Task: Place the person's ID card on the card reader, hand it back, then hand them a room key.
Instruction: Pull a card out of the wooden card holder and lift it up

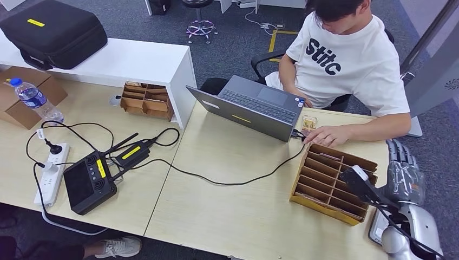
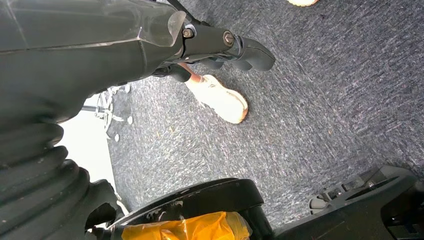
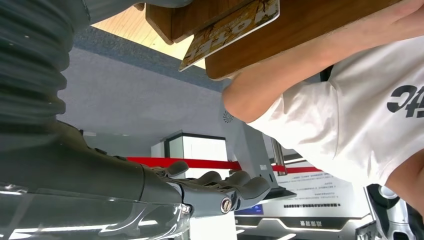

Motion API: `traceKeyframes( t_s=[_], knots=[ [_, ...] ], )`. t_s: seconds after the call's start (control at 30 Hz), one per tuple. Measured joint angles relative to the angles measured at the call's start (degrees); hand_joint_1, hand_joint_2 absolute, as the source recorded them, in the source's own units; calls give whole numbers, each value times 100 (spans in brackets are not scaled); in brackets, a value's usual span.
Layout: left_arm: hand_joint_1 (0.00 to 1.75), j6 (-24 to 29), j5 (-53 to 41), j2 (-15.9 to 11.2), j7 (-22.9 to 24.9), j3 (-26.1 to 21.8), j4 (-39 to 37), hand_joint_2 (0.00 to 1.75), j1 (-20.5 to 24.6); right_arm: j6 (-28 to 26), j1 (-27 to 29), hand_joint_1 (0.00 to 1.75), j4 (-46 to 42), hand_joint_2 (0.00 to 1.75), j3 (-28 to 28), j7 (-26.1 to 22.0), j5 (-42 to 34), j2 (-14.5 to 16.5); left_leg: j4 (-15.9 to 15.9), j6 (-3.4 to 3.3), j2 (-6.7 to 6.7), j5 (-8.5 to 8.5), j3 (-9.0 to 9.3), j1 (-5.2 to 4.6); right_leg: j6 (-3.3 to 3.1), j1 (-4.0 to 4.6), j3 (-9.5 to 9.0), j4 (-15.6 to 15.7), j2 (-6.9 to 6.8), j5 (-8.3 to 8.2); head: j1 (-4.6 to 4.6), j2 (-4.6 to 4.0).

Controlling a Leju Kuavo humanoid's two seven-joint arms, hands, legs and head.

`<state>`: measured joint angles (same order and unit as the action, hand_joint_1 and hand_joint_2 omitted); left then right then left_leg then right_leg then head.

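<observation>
A small patterned card (image 1: 309, 124) lies on the table beside the laptop, just beyond the person's hand (image 1: 327, 135). My right hand (image 1: 403, 169) hovers at the table's right edge beside the wooden slotted organiser (image 1: 330, 181), fingers stretched out and holding nothing. In the right wrist view that hand (image 3: 220, 189) is empty, and a patterned card (image 3: 230, 31) juts out of the organiser (image 3: 300, 22). A flat pale device (image 1: 374, 228), perhaps the card reader, lies partly under my right forearm. My left hand (image 2: 225, 45) hangs over the carpet, holding nothing.
An open laptop (image 1: 251, 108) with a black cable stands mid-table. A black controller (image 1: 89, 181), power strip (image 1: 51, 173), water bottle (image 1: 35, 100) and cardboard boxes lie at the left. The seated person (image 1: 346, 59) faces me. A shoe (image 2: 217, 97) is on the floor.
</observation>
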<state>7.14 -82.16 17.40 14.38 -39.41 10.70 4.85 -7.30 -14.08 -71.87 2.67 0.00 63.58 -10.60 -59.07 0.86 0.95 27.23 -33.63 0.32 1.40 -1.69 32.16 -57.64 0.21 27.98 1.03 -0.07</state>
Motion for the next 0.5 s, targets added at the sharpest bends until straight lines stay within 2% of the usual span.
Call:
traceKeyframes(
  t_s=[0.5],
  knots=[
    [0,-1,0,0,0,0,-2,175,0,-4,-44,0,85,175,-13,-2,0,0,-1,0,0,0,2,0,1,0,-3,1,0,-1,0,0]
  ],
)
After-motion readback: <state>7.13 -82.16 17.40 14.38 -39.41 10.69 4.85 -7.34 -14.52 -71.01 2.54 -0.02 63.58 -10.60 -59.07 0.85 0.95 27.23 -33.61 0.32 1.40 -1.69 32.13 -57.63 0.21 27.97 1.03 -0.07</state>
